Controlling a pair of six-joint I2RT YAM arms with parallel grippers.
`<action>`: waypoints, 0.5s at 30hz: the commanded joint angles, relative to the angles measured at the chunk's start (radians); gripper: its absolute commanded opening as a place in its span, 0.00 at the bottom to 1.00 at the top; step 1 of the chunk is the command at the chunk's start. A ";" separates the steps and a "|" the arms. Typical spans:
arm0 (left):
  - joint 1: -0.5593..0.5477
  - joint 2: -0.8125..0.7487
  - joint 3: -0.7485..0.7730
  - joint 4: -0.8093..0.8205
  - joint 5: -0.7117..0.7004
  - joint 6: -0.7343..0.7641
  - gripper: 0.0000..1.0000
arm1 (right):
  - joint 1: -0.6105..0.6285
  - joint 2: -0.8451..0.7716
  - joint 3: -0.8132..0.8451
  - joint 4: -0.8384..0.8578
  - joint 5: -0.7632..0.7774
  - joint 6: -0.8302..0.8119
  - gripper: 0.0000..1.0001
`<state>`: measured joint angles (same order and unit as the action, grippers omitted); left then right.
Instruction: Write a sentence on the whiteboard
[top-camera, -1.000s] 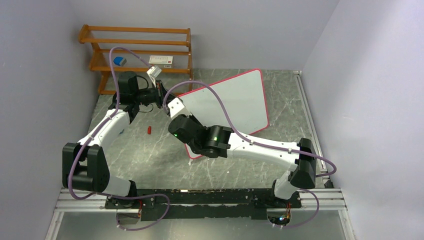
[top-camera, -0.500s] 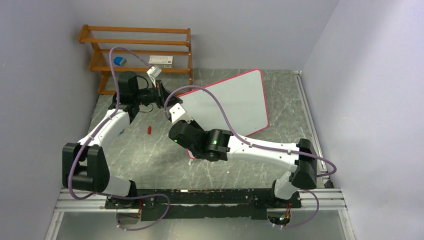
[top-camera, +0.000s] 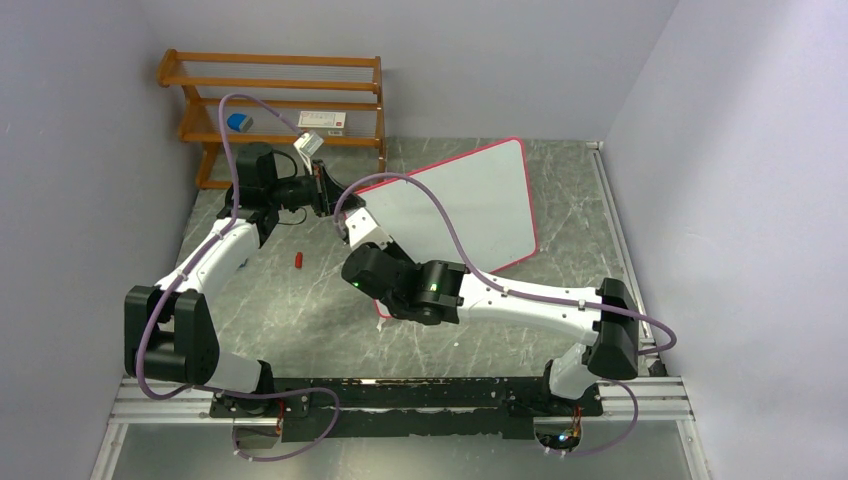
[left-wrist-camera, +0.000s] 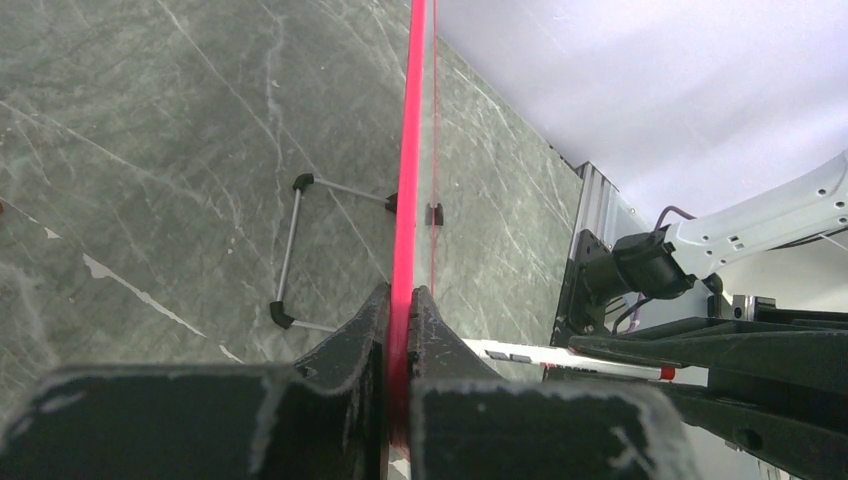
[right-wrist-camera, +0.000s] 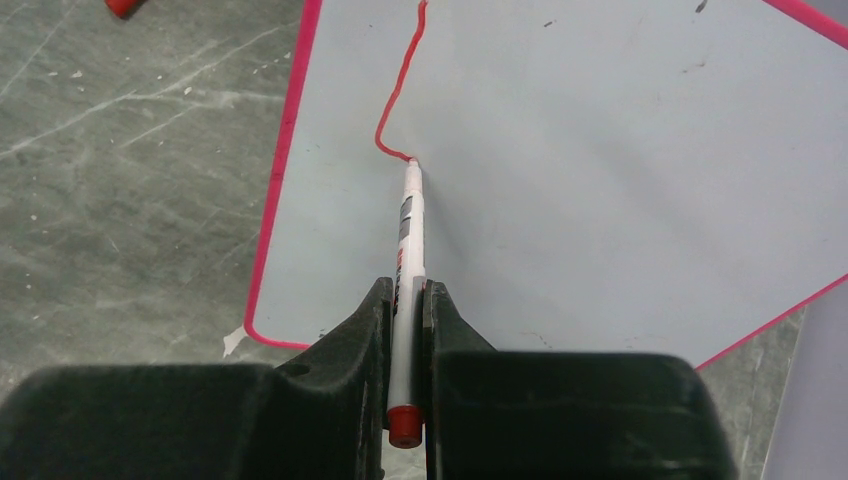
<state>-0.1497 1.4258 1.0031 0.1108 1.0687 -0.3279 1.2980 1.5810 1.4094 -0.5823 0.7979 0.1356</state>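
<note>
The whiteboard (top-camera: 470, 200), white with a thin red-pink frame, stands tilted on the marble floor. My left gripper (top-camera: 322, 190) is shut on its left edge; in the left wrist view the red frame (left-wrist-camera: 410, 150) runs straight between the fingers (left-wrist-camera: 365, 325). My right gripper (right-wrist-camera: 405, 295) is shut on a white marker (right-wrist-camera: 408, 230) with a red end. The marker's tip touches the board face (right-wrist-camera: 600, 180). Of the sentence, only one curved red stroke (right-wrist-camera: 400, 90) shows, running from the board's top edge down to the tip.
A wooden slatted rack (top-camera: 270, 100) stands at the back left, holding a blue item (top-camera: 238, 122) and a white box (top-camera: 322, 120). A small red cap (top-camera: 298, 260) lies on the floor left of the board. Walls close in on both sides.
My right gripper has slid the marker a little toward the near side of the board. The left arm and the board have not moved.
</note>
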 joint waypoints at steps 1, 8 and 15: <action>-0.025 0.011 0.009 -0.072 -0.002 0.039 0.05 | 0.001 -0.037 -0.020 0.023 0.049 0.018 0.00; -0.027 0.015 0.011 -0.077 -0.004 0.043 0.05 | 0.000 -0.050 -0.033 0.035 0.068 0.019 0.00; -0.027 0.016 0.014 -0.084 -0.008 0.047 0.05 | 0.000 -0.099 -0.060 0.061 0.021 0.008 0.00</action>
<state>-0.1516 1.4258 1.0069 0.1017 1.0687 -0.3210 1.2972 1.5448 1.3720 -0.5617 0.8242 0.1368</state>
